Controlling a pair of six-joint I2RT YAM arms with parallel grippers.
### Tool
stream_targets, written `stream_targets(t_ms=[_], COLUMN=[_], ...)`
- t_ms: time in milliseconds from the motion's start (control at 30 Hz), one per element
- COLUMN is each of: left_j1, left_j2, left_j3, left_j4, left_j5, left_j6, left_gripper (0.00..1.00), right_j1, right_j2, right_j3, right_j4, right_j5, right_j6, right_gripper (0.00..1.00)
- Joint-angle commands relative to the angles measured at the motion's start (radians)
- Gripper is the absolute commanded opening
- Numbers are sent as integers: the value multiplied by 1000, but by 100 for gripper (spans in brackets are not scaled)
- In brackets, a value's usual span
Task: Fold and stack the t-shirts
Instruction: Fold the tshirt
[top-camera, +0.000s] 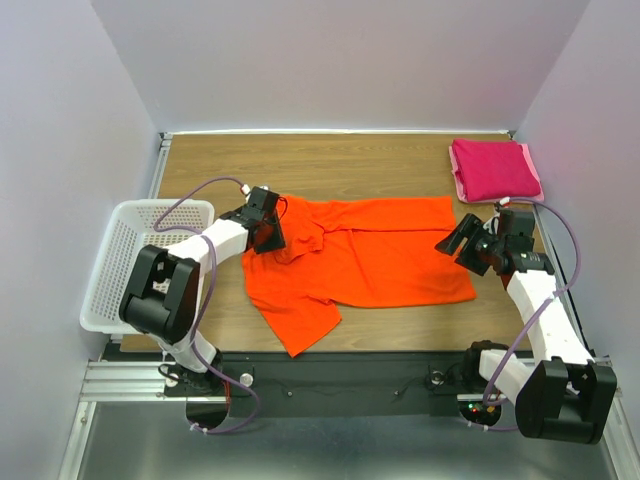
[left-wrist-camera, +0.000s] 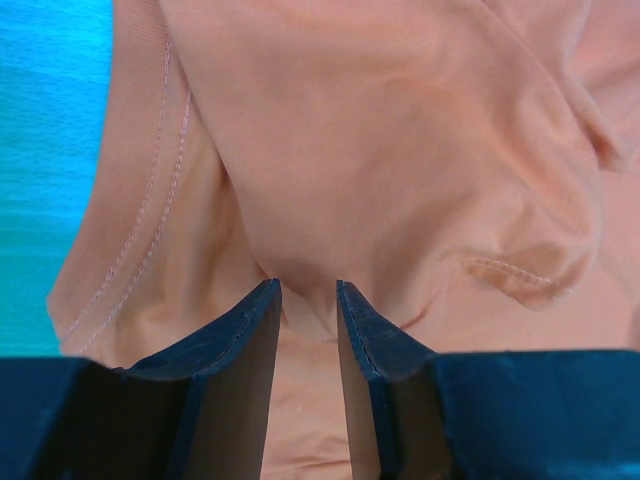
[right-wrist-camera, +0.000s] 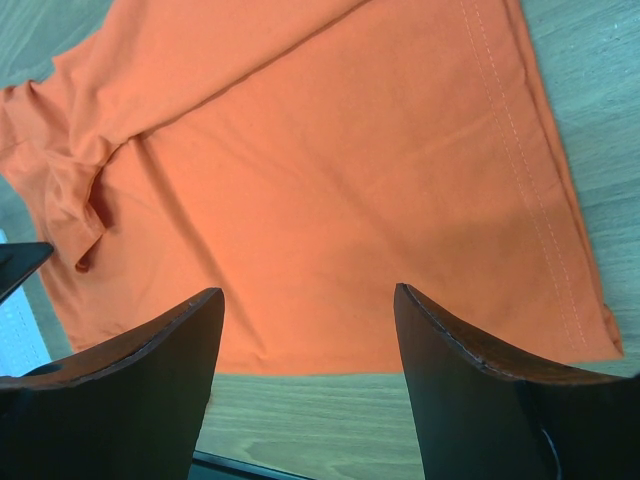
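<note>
The orange t-shirt (top-camera: 370, 255) lies spread across the middle of the wooden table (top-camera: 330, 165), its left part bunched and one sleeve hanging toward the front edge. My left gripper (top-camera: 268, 232) sits at that bunched left edge. In the left wrist view its narrow jaws (left-wrist-camera: 309, 290) stand part open over the orange t-shirt (left-wrist-camera: 400, 150). My right gripper (top-camera: 462, 240) hovers just off the shirt's right hem. In the right wrist view it (right-wrist-camera: 308, 292) stands open, empty, over the hem of the orange t-shirt (right-wrist-camera: 320, 170). The magenta-pink t-shirt (top-camera: 494, 170) lies folded at the back right.
A white lattice basket (top-camera: 125, 260) stands at the table's left edge beside my left arm. Bare wood shows behind the orange shirt and along the front edge. Walls close in the table at the back and both sides.
</note>
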Motion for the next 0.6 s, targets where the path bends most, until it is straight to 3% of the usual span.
stream_targets(t_ms=[0,567], left_j1=[-4,-28], left_j2=[16,87], left_j3=[-6,-19], left_j4=[30,18], left_j5=[-2,-47], left_j6=[-11,7], left_gripper=[40,40], right_j1=[8,8], right_j2=[-10,10], right_j3=[20,29], right_j4=[19,21], right_j5=[-8,-5], right_j6=[-18,-24], right_gripper=[74,74])
